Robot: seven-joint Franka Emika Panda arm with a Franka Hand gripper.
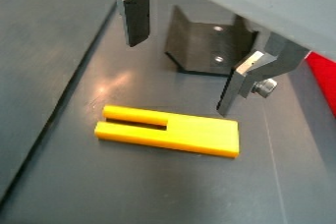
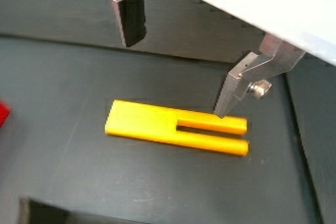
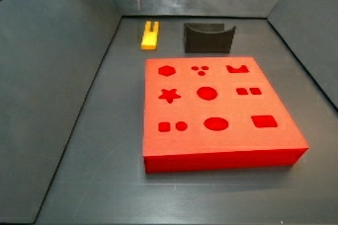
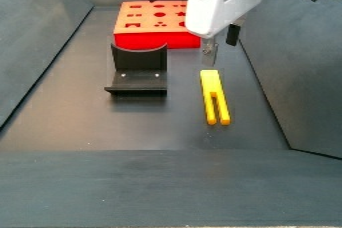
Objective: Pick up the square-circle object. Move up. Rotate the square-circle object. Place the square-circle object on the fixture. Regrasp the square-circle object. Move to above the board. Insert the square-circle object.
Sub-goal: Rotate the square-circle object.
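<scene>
1. Gripper hangs above the square-circle object, jaws spread wide, nothing betw. them; fingers clear of it in both wrist views.
2. Square-circle object lies flat on floor just beside the fixture, not touching.
3. Board sits in front of the fixture in the first side view, close by; yellow piece well off the board.

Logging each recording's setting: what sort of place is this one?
Probably a lab test cell for peg insertion: dark walled floor, red board with shape cut-outs, the fixture, a yellow square-circle object, and the open gripper hovering above that piece.
</scene>
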